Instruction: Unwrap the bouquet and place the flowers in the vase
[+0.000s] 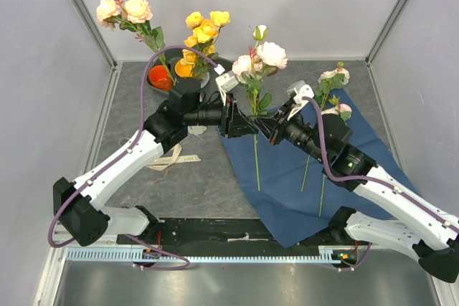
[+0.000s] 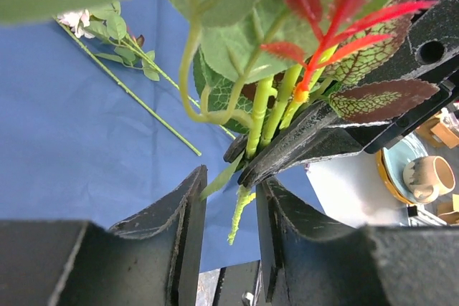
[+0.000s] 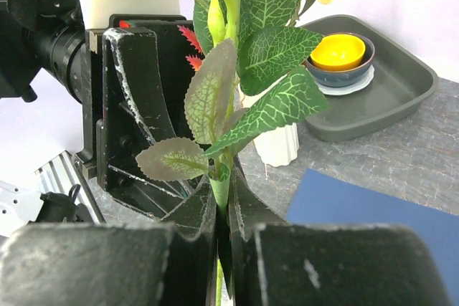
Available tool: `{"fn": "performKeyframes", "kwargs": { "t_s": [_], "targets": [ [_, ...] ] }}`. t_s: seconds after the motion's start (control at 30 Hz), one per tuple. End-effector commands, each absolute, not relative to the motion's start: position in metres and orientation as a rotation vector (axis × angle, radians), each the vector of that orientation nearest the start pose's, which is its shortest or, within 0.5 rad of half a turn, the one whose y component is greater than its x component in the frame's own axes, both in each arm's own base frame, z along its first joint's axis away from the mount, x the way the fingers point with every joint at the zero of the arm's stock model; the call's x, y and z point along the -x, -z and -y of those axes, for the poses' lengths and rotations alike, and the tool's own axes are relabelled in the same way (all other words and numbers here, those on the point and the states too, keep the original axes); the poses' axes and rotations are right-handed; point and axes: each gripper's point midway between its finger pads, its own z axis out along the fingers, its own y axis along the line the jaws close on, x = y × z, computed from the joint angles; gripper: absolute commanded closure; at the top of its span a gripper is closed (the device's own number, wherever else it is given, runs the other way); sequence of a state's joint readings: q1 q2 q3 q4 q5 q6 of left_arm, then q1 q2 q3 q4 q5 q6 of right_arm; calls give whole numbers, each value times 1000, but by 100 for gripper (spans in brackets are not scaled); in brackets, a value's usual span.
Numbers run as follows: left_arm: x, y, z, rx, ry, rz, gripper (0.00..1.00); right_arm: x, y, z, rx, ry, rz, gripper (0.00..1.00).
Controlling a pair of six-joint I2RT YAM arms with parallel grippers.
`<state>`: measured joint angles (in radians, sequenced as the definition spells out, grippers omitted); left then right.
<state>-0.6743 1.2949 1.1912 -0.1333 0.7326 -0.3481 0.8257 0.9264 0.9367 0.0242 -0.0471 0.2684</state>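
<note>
The rose stem (image 2: 259,112) is pinched in the right gripper's (image 3: 224,198) closed jaws. Its end hangs loose between the left gripper's (image 2: 231,177) part-open jaws. The left should close on bare stem below the leaves before the right lets go. The vase (image 3: 278,147) stands beyond both.

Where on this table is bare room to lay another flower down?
Bare grey table between the ribbon and the blue paper. Crowded: around the vase, mid-table at the held flower, and the paper's right side under loose flowers.
</note>
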Motion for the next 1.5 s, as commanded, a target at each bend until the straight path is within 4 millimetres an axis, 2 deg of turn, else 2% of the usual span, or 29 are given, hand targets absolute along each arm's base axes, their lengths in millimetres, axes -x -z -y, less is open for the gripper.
{"fn": "performKeyframes", "kwargs": {
  "t_s": [0.0,0.17,0.3,0.33,0.37,0.4,0.43,0.47,0.5,0.53,0.57,0.6,0.63,0.67,0.7,0.73,0.77,0.83,0.87,0.93,0.97,1.07,1.17,1.33,1.47],
  "targets": [
    [-215,-345,335,-900,1344,-1660,61,-220,-381,-276,496,-926,-1468,100],
    [-214,-344,337,-909,1365,-1660,67,-218,-382,-283,501,-943,-1459,100],
    [-216,-344,336,-894,1350,-1663,98,-218,-383,-286,509,-944,-1457,99],
    [-217,-347,335,-891,1339,-1655,98,-218,-383,-287,512,-946,-1459,95],
    [-217,-347,333,-883,1326,-1652,98,-220,-383,-286,504,-935,-1467,88],
    [-222,-347,332,-868,1290,-1648,98,-220,-384,-285,493,-927,-1469,65],
    [-222,-355,327,-856,1260,-1623,98,-221,-384,-281,471,-919,-1474,50],
    [-225,-356,323,-840,1224,-1616,98,-229,-383,-271,407,-866,-1494,34],
    [-236,-356,316,-802,1138,-1615,98,-233,-382,-263,364,-837,-1505,9],
    [-236,-365,308,-778,1089,-1589,98,-235,-391,-250,291,-817,-1491,2],
    [-241,-367,301,-758,1039,-1582,98,-238,-382,-238,244,-768,-1533,2],
    [-253,-369,289,-717,932,-1580,98,-247,-382,-217,130,-690,-1543,2],
    [-258,-372,282,-689,881,-1576,98,-244,-392,-202,69,-675,-1526,2],
    [-260,-383,270,-655,832,-1548,98,-243,-389,-190,19,-651,-1544,2],
    [-272,-387,256,-595,744,-1545,98,-246,-391,-172,-58,-592,-1539,2],
    [-275,-393,248,-569,707,-1529,98,-240,-400,-160,-89,-593,-1515,2],
    [-278,-408,233,-525,634,-1492,98,-238,-397,-151,-90,-555,-1525,2],
    [-280,-424,219,-488,570,-1456,98,-228,-400,-133,-109,-533,-1513,2],
    [-283,-442,204,-437,500,-1423,98,-225,-401,-127,-112,-524,-1510,2],
    [-286,-459,187,-389,416,-1394,98,-218,-398,-112,-134,-502,-1509,2],
    [-290,-474,171,-338,336,-1370,98,-216,-397,-108,-140,-499,-1509,2],
    [-300,-492,147,-261,197,-1336,98,-209,-392,-96,-169,-496,-1498,2],
    [-307,-503,136,-229,106,-1313,98,-204,-391,-90,-174,-500,-1490,2],
    [-312,-515,132,-211,74,-1299,98,-199,-391,-84,-186,-508,-1489,2],
    [-317,-513,131,-215,39,-1307,98,-199,-390,-80,-198,-502,-1486,2]
  ]
}}
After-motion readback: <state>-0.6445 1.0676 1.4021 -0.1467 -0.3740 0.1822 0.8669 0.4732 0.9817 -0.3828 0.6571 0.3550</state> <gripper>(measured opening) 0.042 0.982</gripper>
